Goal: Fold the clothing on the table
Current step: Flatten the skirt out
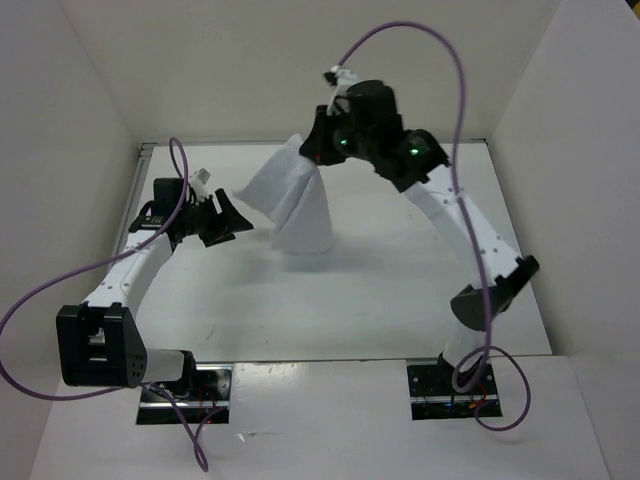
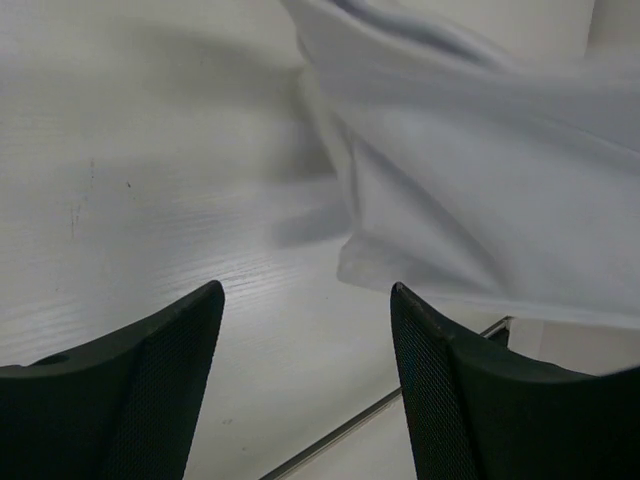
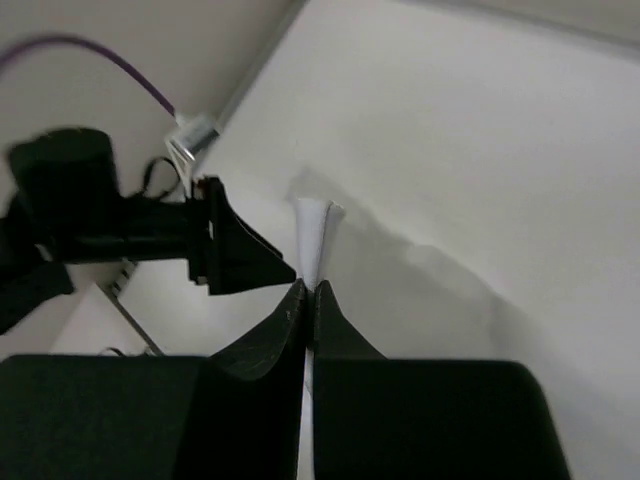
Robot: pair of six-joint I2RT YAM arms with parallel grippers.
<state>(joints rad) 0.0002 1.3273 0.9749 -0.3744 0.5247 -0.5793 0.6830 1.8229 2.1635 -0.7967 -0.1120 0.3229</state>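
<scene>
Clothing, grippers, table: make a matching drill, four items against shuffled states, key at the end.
Items
1. left gripper
2. right gripper
3. clothing
4. table

States
A. lifted, hanging from a pinched top edge
B. shut on fabric
C. open, empty, beside the cloth
D. flat, white, lying under everything

Pairs: 1-C, 2-B, 3-A, 4-D

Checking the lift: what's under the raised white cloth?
Only bare white matte table shows below the thin white fabric clothing hanging from the right end effector; the patch behind its lower folds is hidden.
</scene>
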